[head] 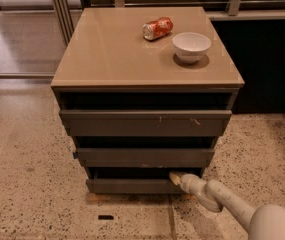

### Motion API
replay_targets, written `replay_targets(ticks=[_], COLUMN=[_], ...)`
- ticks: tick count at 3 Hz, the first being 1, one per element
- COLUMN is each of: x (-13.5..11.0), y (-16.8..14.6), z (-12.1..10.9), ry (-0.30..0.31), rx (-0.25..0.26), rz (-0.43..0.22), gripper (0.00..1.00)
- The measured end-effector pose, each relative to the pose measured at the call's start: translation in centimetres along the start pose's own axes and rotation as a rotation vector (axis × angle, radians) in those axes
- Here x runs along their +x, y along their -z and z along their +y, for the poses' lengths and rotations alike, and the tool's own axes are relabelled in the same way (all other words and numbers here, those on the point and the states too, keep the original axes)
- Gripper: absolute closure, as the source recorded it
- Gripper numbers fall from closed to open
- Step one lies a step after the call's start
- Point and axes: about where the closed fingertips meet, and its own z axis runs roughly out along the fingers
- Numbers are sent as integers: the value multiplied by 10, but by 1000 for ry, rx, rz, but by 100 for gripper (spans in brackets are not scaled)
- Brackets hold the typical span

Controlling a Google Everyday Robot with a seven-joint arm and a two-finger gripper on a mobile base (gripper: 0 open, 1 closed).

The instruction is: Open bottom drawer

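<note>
Gripper [175, 177] at the top edge of the bottom drawer [132, 186], right of centre. Whether it is wide or narrow cannot be told.

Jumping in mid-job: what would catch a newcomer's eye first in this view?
A grey cabinet with three stepped drawer fronts fills the middle. On the right half of its tan top are a red can lying on its side and a white bowl. Low on the right, a pale arm reaches in, its end effector at the top edge of the bottom drawer.
</note>
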Motion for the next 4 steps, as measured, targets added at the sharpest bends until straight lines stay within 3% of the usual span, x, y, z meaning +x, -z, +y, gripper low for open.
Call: replay_targets(ticks=[1, 2, 3, 4], x=[1, 25, 27, 45], y=[3, 30, 36, 55], z=[0, 0, 1, 4], ry=[-9, -93, -107, -168], rx=[-4, -21, -24, -41], rz=[9, 68, 78, 138], gripper=[100, 100, 100, 100])
